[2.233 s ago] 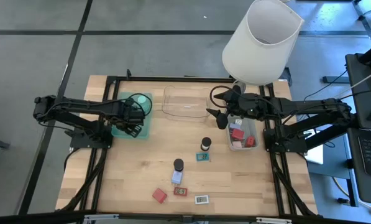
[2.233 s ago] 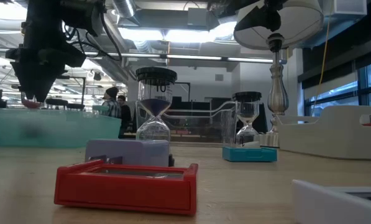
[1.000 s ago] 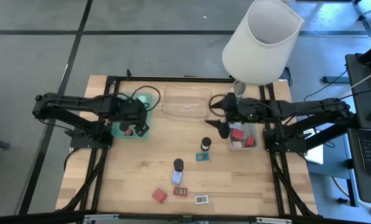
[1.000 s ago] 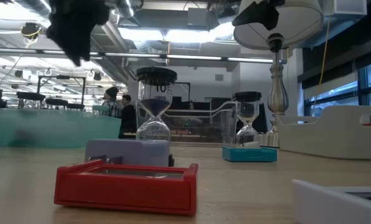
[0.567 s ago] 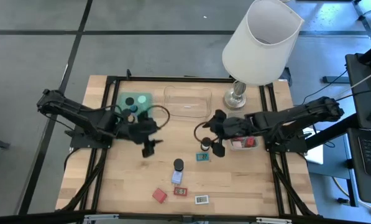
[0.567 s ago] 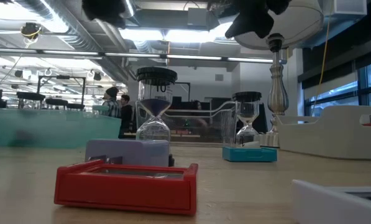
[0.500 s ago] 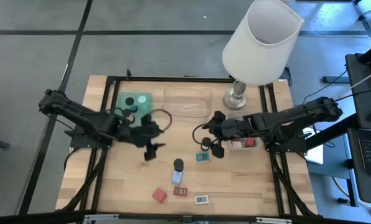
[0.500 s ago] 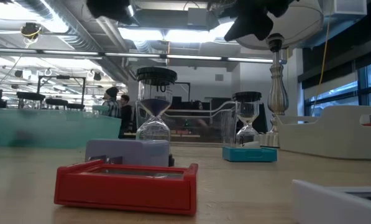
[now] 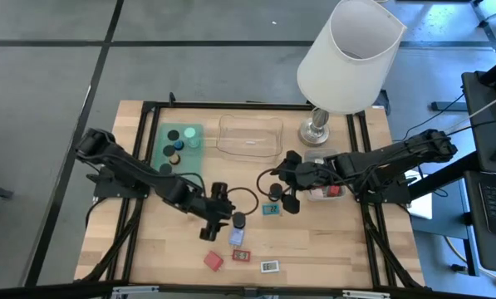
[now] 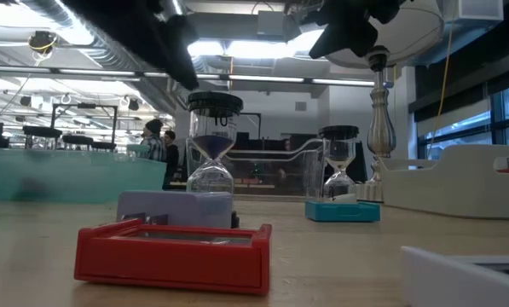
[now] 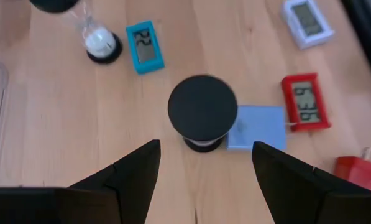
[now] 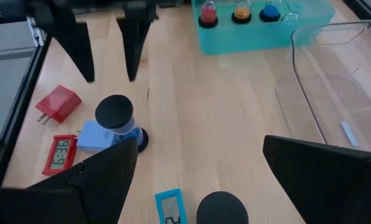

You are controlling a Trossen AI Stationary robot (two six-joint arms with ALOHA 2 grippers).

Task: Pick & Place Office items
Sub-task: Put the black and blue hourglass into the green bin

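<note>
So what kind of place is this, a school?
More likely a robot lab or workshop. Two robot arms are bolted to a wooden table, a big lamp stands on it, and behind it the low view shows a large hall with ceiling pipes and people.

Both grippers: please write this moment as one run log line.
left gripper: open, above black-capped hourglass | right gripper: open, above second black-capped hourglass | green tray: several hourglasses

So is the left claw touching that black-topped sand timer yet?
Apart. In the left wrist view, the open left gripper hangs above the sand timer, bare table visible between each finger and it.
</note>
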